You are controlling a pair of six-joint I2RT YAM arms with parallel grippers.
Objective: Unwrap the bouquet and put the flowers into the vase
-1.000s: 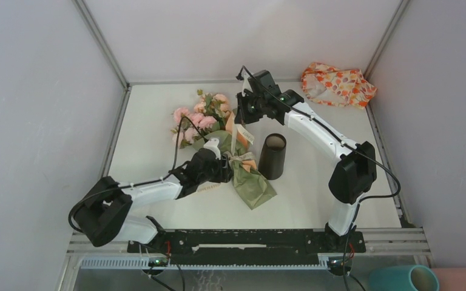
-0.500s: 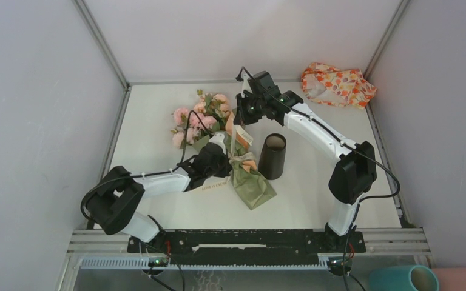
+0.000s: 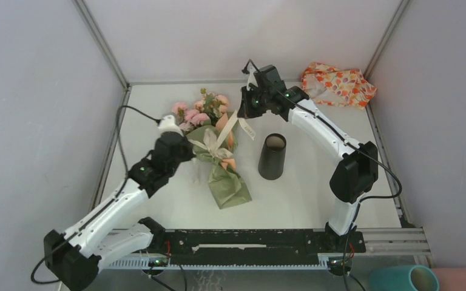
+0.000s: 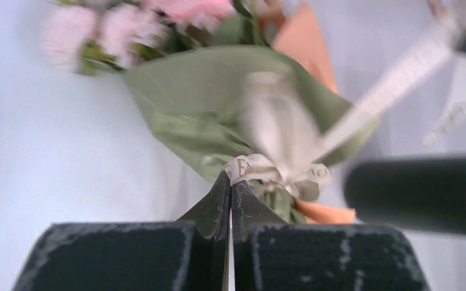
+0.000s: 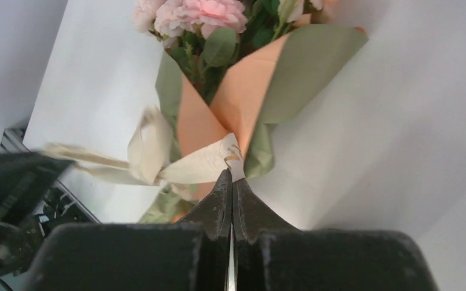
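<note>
left end effector (image 4: 230,182) clenched on the ribbon (image 4: 252,167) near the knot of the bouquet (image 3: 218,167) — right end effector (image 5: 231,177) pinching a ribbon tail — vase (image 3: 272,156) upright nearby.

The left wrist view blurs the bouquet (image 4: 218,109) and ribbon (image 4: 279,130); its right edge crops the vase (image 4: 418,194).

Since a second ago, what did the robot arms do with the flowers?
The left tool shut on the ribbon near the knot and its arm swung left, dragging the bouquet left with it. The right tool kept its pinch on the other ribbon end, shifting slightly. The vase and the patterned cloth stayed put.
</note>
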